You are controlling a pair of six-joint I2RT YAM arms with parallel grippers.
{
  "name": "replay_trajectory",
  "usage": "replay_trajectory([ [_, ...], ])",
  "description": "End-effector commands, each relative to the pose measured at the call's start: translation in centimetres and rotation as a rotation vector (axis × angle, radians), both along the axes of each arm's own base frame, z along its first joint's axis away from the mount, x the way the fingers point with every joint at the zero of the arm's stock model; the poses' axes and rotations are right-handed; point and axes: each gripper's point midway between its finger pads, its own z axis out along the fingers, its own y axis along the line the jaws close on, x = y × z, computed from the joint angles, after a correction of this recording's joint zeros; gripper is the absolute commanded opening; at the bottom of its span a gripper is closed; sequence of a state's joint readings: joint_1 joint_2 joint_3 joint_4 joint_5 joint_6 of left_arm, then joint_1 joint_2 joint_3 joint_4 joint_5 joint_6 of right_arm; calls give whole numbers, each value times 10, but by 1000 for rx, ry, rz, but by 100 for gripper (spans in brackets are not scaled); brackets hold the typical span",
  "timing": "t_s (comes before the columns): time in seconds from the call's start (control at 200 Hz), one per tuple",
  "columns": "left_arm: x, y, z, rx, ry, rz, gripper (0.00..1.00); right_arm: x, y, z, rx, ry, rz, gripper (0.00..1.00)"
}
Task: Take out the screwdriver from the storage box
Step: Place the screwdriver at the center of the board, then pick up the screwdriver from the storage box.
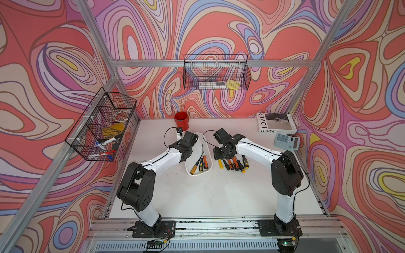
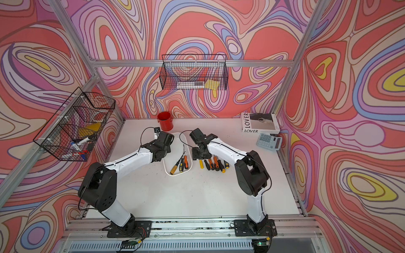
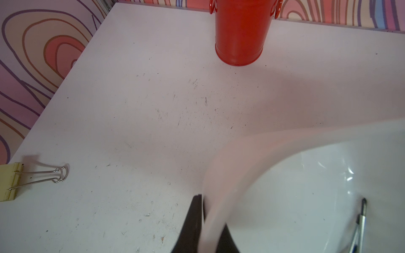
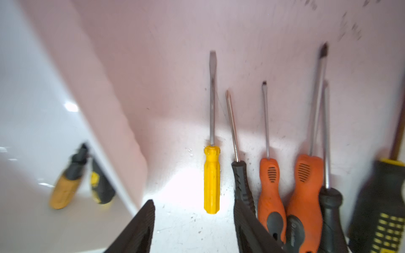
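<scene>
Six screwdrivers (image 1: 233, 164) are laid on the table (image 1: 197, 197) beside the storage box (image 1: 199, 138). Three (image 1: 199, 163) are left inside. Right gripper (image 4: 194, 202) is parted, empty. The rim is pinched by the left gripper (image 3: 210, 210).

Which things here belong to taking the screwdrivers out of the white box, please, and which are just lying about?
Job: storage box, its rim clamped by the left gripper; screwdrivers inside it; row of screwdrivers on the table; right gripper, open over that row.

Lying about: red cup, book, calculator, binder clip, two wire baskets.
</scene>
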State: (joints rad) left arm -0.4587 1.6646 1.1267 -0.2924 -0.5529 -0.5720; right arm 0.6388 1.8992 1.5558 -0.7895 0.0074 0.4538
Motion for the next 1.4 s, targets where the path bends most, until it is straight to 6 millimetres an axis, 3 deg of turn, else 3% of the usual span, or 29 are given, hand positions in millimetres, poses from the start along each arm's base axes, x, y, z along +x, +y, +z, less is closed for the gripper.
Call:
replay_trajectory([
  [0.0, -2, 5, 4, 42, 15, -1, 0, 6, 13, 44, 109, -102, 22, 61],
  [0.095, -1, 3, 2, 35, 18, -2, 0, 2, 27, 57, 189, -110, 33, 62],
  [0.18, -1, 4, 1, 34, 20, 1, 0, -3, 42, 57, 266, -94, 37, 64],
  [0.526, -2, 5, 2, 40, 21, 2, 0, -25, 97, 18, 364, 19, 85, 67],
  [0.866, -2, 4, 2, 35, 21, 3, 0, -34, 111, -45, 309, 156, 74, 64],
  [1.167, -2, 4, -1, 31, 26, 0, 0, -35, 121, -73, 278, 216, 69, 63],
  [1.392, -3, 5, 1, 39, 23, 2, 0, -42, 99, -97, 97, 273, 33, 56],
])
